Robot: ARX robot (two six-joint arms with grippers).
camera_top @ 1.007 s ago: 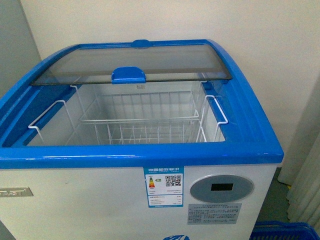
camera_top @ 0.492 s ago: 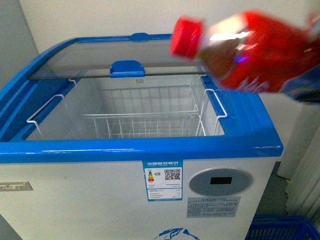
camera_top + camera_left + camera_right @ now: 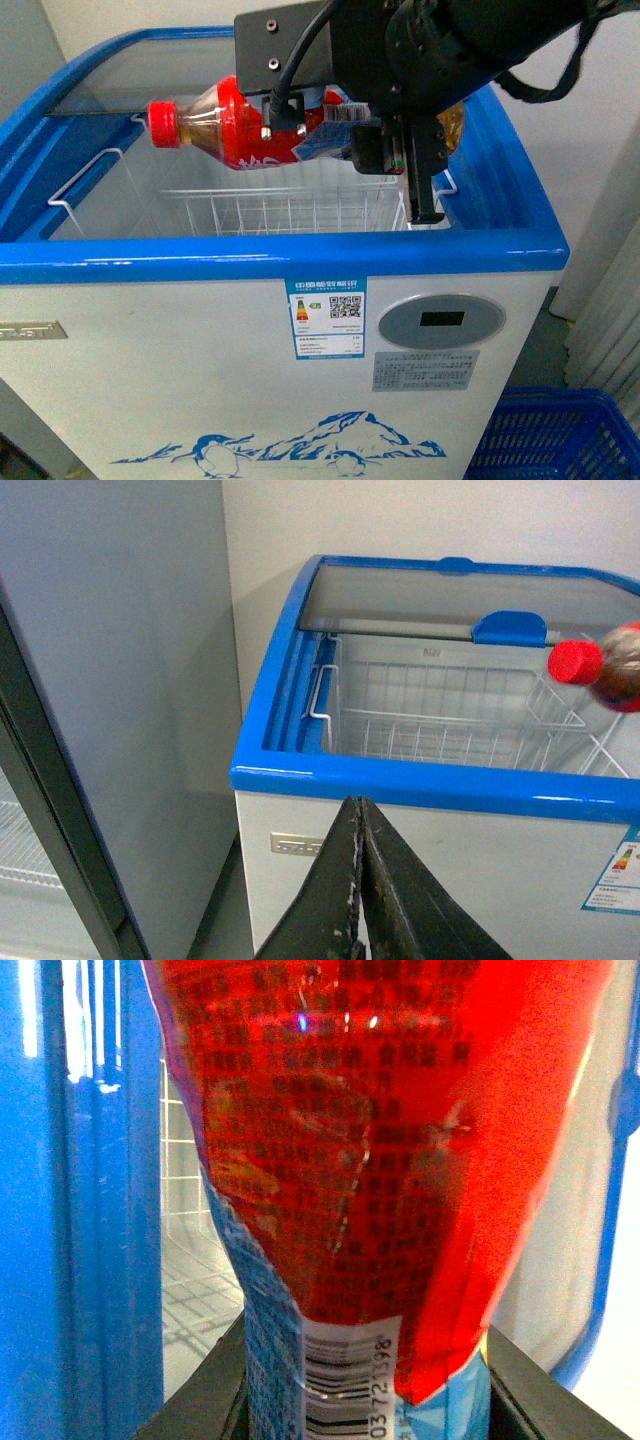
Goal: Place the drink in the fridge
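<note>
Right tool (image 3: pixel 365 1405) clamped round the lower body of the drink (image 3: pixel 235 125), which lies sideways at upper centre of the front frame, above the open fridge (image 3: pixel 300 255). It is likely light, thin-walled and slick-labelled, so the wide lower body suits gripping best.

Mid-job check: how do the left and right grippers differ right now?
The right gripper is shut on the drink, which lies on its side with the red cap toward the robot's left. The left gripper is shut on nothing, its jaws pressed together. The right gripper hangs over the open top of the fridge, while the left gripper sits outside it, short of the front rim. Both are shut and have dark fingers.
</note>
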